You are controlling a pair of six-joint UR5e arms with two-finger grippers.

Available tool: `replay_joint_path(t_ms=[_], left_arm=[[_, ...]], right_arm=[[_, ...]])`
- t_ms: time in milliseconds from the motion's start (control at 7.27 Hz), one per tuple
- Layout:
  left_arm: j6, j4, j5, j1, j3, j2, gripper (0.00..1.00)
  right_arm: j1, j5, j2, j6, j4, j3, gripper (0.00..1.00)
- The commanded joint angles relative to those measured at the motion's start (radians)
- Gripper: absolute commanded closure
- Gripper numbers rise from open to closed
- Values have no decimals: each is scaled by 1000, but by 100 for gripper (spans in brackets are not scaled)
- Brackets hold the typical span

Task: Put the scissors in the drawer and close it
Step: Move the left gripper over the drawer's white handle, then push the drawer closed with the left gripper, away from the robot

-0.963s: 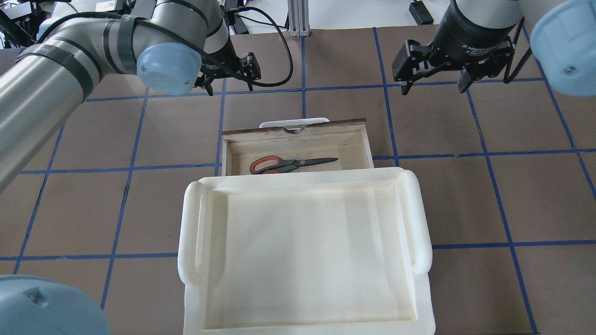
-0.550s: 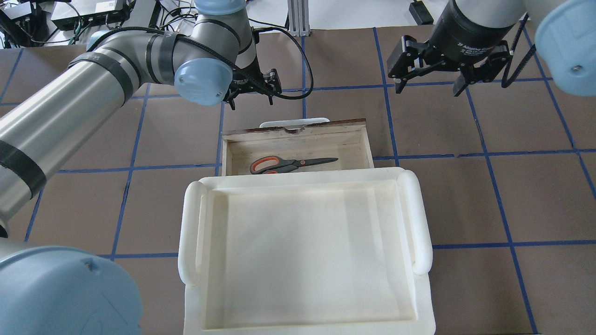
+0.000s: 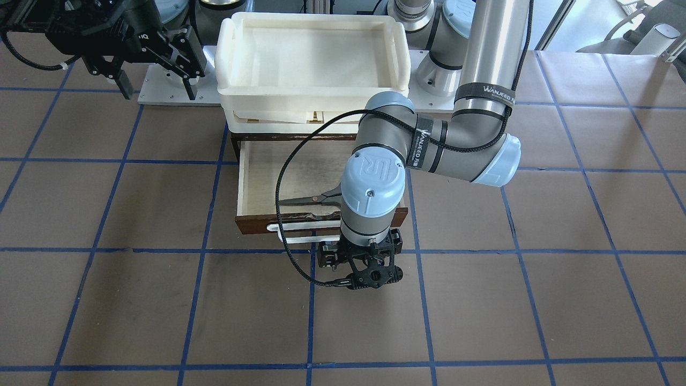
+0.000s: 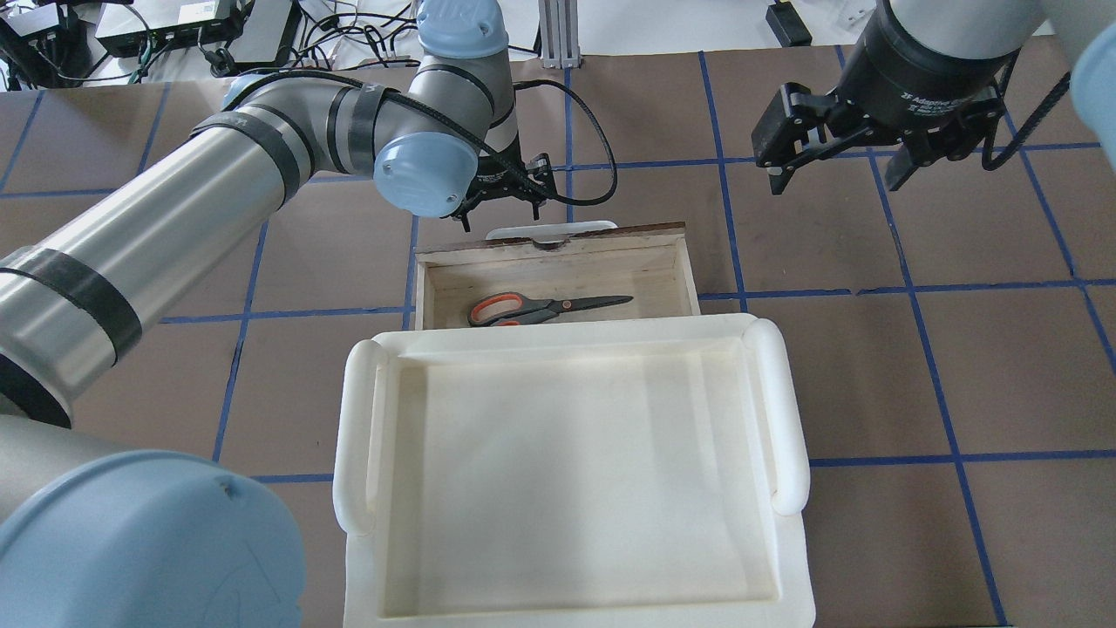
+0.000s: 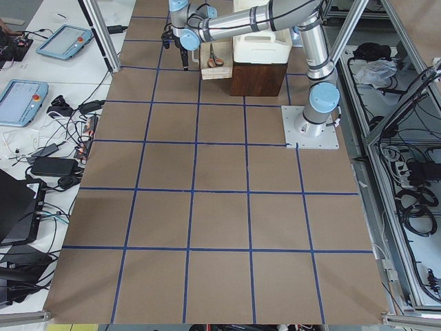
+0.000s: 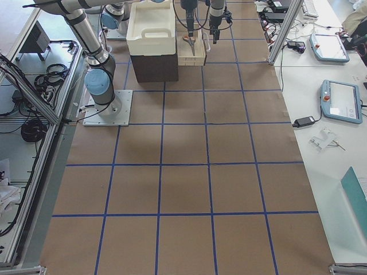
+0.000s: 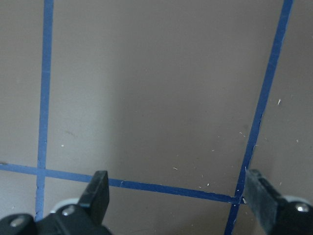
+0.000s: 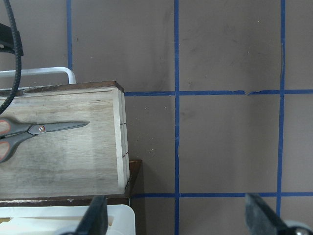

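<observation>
The dark brown drawer stands pulled open from under the stacked trays, its white bar handle on the far side from me. The scissors, with dark blades and orange-lined handles, lie flat inside it; they also show in the front view and the right wrist view. My left gripper is open and empty, pointing down just beyond the handle; its fingers stand wide apart over bare table. My right gripper is open and empty, hovering right of the drawer.
A large cream-white tray sits on top of the drawer's cabinet, over another tray. The table is brown with blue tape lines. The left arm's black cable loops over the open drawer.
My left arm has swung right and nearer, bringing its gripper from beyond the drawer's left corner to just beyond the drawer's handle. My right gripper has drifted slightly right. Scissors and drawer have not moved.
</observation>
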State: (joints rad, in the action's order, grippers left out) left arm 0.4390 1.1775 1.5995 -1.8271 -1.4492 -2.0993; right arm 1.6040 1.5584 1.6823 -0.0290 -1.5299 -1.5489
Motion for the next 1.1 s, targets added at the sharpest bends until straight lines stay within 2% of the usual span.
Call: replay_joint_path(t_ms=[0, 275, 688, 962], left_arm=[[9, 52, 0, -5, 1, 2, 0], [9, 115, -1, -5, 1, 16, 0], [12, 168, -33, -5, 4, 42, 0], [14, 230, -33, -5, 4, 48, 0]], right_arm=[[-1, 3, -6, 9, 2, -4, 0], [2, -1, -12, 4, 1, -14, 0], [2, 80, 0, 9, 7, -13, 0], [2, 78, -9, 8, 13, -16, 0]])
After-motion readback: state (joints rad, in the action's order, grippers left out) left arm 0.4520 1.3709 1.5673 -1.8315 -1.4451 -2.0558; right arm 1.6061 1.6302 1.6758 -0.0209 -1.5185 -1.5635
